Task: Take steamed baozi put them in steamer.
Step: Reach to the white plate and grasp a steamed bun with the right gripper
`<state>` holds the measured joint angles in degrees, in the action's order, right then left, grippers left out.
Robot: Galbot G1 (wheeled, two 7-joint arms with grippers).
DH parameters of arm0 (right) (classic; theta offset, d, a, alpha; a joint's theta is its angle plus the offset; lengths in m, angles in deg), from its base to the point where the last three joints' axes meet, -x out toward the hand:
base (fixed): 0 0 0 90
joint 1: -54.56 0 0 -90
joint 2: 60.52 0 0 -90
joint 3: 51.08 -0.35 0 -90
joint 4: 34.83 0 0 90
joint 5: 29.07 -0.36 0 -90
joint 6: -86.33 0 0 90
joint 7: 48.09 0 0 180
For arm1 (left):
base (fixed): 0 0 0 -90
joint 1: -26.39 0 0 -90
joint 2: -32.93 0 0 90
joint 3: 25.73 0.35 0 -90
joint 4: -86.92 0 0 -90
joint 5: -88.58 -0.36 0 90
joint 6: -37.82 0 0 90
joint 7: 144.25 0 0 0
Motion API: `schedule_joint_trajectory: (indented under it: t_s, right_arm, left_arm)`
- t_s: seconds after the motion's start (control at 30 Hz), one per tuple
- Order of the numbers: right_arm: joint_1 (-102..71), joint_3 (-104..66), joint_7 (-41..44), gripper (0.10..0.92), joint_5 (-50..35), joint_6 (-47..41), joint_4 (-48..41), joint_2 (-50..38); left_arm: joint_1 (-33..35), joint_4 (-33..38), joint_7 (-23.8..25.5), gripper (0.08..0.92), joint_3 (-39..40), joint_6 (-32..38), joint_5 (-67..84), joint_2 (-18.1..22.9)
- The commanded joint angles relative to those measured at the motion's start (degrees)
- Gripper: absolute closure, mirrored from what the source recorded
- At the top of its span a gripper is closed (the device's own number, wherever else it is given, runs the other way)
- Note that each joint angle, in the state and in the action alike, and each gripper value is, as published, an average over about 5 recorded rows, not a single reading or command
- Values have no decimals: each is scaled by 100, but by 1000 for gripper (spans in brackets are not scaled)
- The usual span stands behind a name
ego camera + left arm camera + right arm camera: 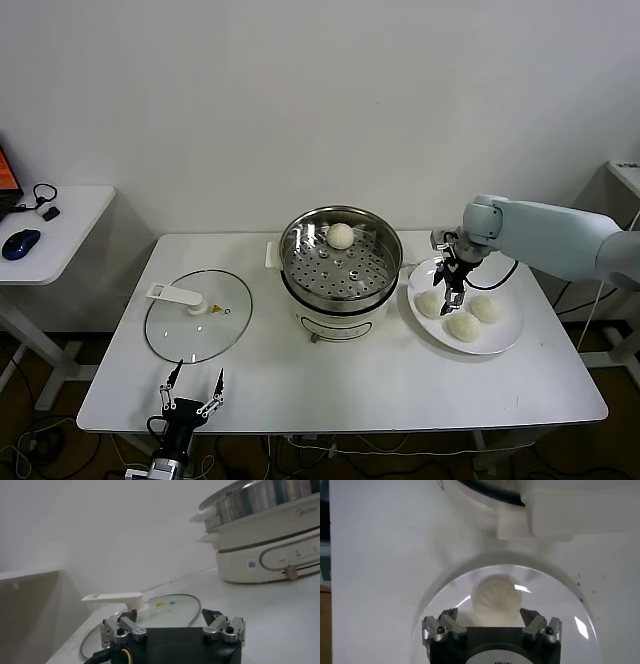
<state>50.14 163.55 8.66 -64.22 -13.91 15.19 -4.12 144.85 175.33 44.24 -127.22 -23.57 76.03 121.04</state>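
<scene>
One baozi (340,235) lies on the perforated floor of the shiny steamer (300,268) atop its white cooker base. Three more baozi (462,326) lie on a round white plate (503,340) to the steamer's right. My right gripper (450,295) is open and hangs just over the plate's left baozi (431,304). In the right wrist view that pleated bun (496,601) sits between the spread fingers (447,616), which stand apart from its sides. My left gripper (193,390) is open and empty at the table's front left edge.
A flat glass lid (198,315) with a white handle lies left of the steamer, just beyond my left gripper (170,615). A side table (60,215) with a blue mouse stands far left. My right wrist's cable runs over the plate.
</scene>
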Motion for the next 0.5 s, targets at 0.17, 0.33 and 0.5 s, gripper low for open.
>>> schedule_joint_trajectory:
  t_s: [0.17, 0.33, 0.5]
  right_arm:
    - [-490, -429, 132, 203, 258, 284, -736, 267]
    - [-566, -474, 145, 203, 322, 303, -833, 310]
    - [-583, -478, 174, 203, 379, 312, -861, 318]
  left_arm:
    - [-28, -57, 1, 177, -14, 5, -5, -2]
    - [-44, -83, 1, 177, -19, 8, -11, -8]
    - [-58, -101, 0, 177, -21, 8, -12, -9]
